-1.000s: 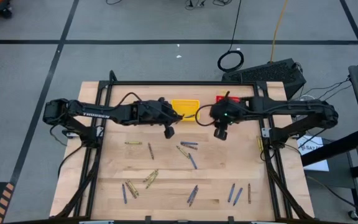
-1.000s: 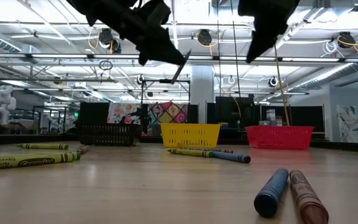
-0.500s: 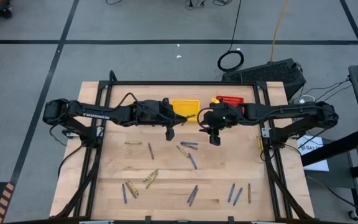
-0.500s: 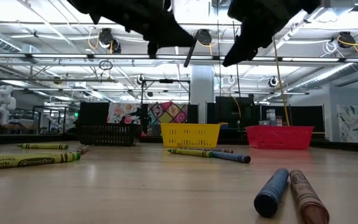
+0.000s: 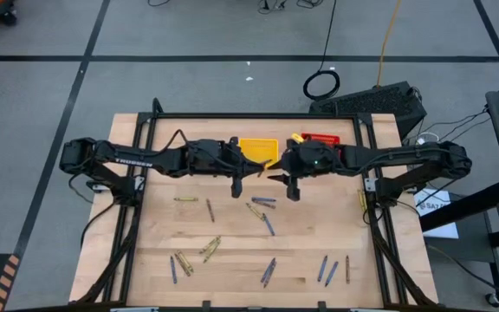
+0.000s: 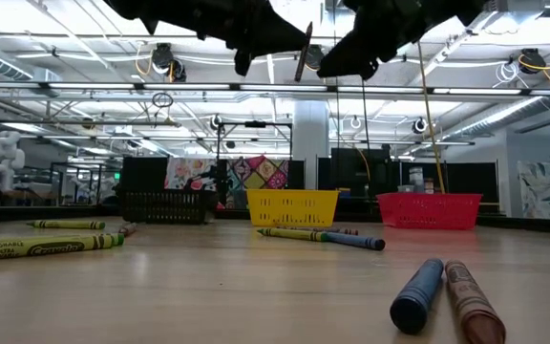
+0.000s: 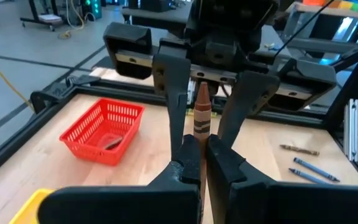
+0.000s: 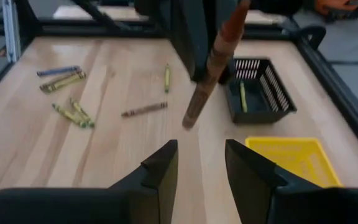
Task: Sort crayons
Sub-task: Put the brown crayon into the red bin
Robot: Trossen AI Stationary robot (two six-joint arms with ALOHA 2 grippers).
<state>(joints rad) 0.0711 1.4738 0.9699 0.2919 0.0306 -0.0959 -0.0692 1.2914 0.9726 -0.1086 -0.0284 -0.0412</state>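
Left gripper (image 7: 196, 163) clenched on 1 brownish-red paper-wrapped crayon (image 7: 201, 115), held above the wooden table (image 5: 232, 234). Right gripper (image 8: 201, 162) faces it, fingers spread, released; crayon tip sits just ahead of them, possibly between. Other crayons lie scattered below; red mesh basket (image 7: 103, 129) off to the side.

Overhead, table-level and wrist views share the table (image 5: 232, 234).

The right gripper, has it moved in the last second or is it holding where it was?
Yes. In the high view the right gripper has swung left, away from the red basket, toward the left gripper.
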